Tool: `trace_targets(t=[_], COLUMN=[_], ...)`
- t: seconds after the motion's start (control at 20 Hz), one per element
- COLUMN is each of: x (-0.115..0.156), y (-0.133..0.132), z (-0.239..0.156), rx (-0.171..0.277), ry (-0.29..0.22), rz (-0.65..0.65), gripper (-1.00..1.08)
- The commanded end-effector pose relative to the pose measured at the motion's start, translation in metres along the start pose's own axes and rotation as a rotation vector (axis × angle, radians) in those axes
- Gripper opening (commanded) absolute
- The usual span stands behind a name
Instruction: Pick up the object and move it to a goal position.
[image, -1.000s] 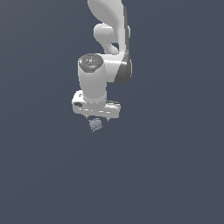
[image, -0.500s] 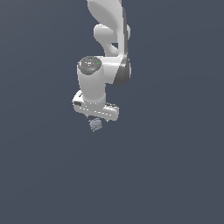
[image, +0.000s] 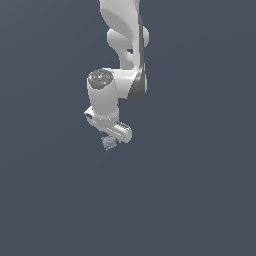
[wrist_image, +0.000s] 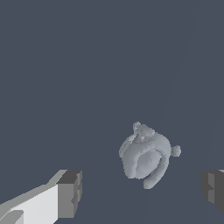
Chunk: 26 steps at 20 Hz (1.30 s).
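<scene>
Bench (image: 200, 200) surface, plain dark grey-blue, lies bare around the white arm (image: 122, 30). End effector (image: 109, 141) hangs with fingers (wrist_image: 70, 192) spread wide, touching nothing. Object (wrist_image: 145, 156), a bumpy grey-blue lump, sits between the fingers, just under the end effector, which has edged lower since a second ago.
</scene>
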<state>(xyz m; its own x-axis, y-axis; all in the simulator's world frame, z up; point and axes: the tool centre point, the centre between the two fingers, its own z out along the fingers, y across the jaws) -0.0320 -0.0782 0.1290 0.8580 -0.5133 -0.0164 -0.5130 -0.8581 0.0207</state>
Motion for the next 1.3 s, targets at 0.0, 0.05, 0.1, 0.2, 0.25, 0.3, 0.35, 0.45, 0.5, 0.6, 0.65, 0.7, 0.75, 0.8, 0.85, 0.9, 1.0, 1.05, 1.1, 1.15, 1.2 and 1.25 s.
trace_targets(t=[0.0,0.05,0.1,0.2,0.25,0.3,0.35,0.45,0.5,0.6,0.65,0.7,0.75,0.8,0.85,0.9,1.0,1.05,1.1,1.15,1.2,1.25], x=[-0.002,-0.002,-0.003,-0.004,-0.005,-0.006,-0.006,-0.007,-0.008,-0.009,-0.009,-0.010,-0.010,-0.011,-0.011,-0.011,-0.012,-0.012,-0.012,-0.012,-0.012,-0.012], y=[0.003,0.005,0.006,0.009,0.011,0.012,0.014,0.017,0.018,0.020,0.021,0.022,0.023,0.024,0.025,0.026,0.027,0.027,0.028,0.028,0.028,0.028], z=[0.006,0.008,0.010,0.014,0.016,0.019,0.021,0.024,0.026,0.029,0.030,0.031,0.032,0.033,0.034,0.035,0.036,0.036,0.037,0.037,0.037,0.037], rx=[0.005,0.006,0.008,0.011,0.012,0.014,0.015,0.017,0.018,0.020,0.021,0.021,0.022,0.023,0.023,0.024,0.024,0.024,0.025,0.025,0.025,0.025], ry=[0.001,0.001,0.002,0.003,0.003,0.004,0.004,0.005,0.006,0.007,0.007,0.008,0.008,0.008,0.009,0.009,0.009,0.010,0.010,0.010,0.010,0.010], rz=[0.081,0.113,0.146,0.210,0.242,0.274,0.305,0.361,0.387,0.433,0.454,0.473,0.491,0.507,0.521,0.533,0.554,0.561,0.567,0.571,0.574,0.574], gripper=[1.00,1.00,1.00,1.00,1.00,1.00,1.00,1.00,1.00,1.00,1.00,1.00,1.00,1.00,1.00,1.00,1.00,1.00,1.00,1.00,1.00,1.00])
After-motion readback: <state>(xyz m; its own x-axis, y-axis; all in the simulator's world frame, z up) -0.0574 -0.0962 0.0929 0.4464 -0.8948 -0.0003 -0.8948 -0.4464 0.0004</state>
